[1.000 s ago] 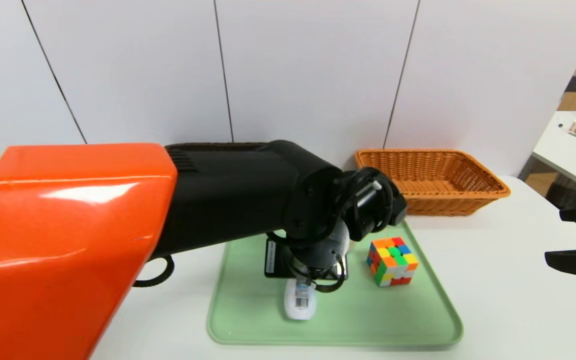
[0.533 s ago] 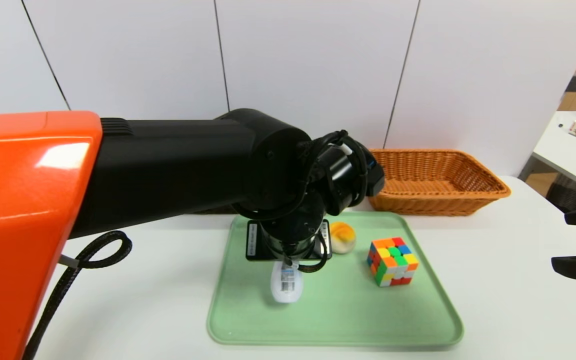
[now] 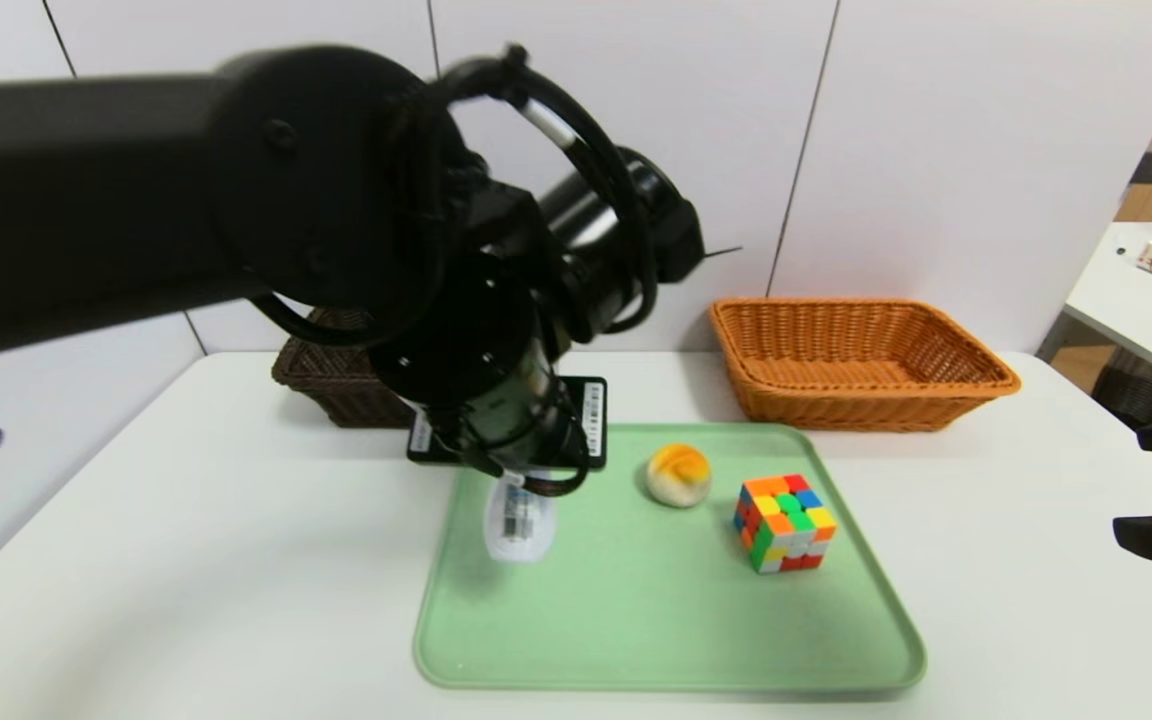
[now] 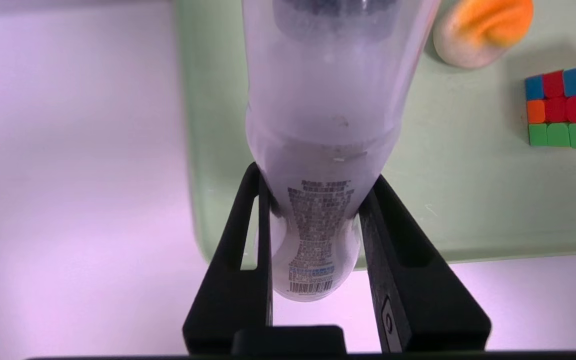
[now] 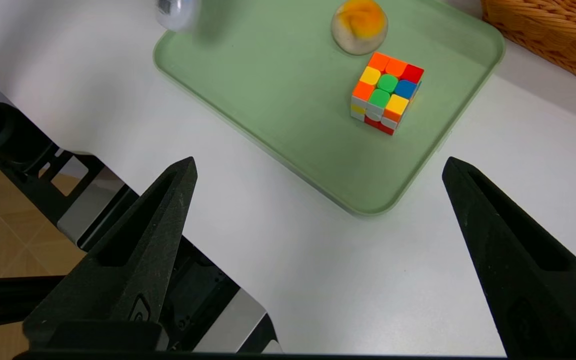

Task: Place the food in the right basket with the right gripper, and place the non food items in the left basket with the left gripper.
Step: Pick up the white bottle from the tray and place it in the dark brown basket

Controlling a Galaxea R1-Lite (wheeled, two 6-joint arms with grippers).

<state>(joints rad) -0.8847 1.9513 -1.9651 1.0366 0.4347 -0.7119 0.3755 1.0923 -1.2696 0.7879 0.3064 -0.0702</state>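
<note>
L gripper (image 4: 313,235) squeezes the bottle (image 4: 325,125), its long side across the fingers, lifted over the tray's (image 3: 676,620) left edge. Dark basket (image 3: 336,385) sits up-left of it, close. R gripper (image 5: 318,250), wide open, waits at right edge.

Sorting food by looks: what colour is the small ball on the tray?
The ball is orange-yellow on top, pale cream below; head view shows it best.

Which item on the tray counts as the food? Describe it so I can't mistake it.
Find the green tray in front of the orange basket. Near its far edge sits a small round bun, orange fading to cream, unlike the multicoloured cube beside it.
</note>
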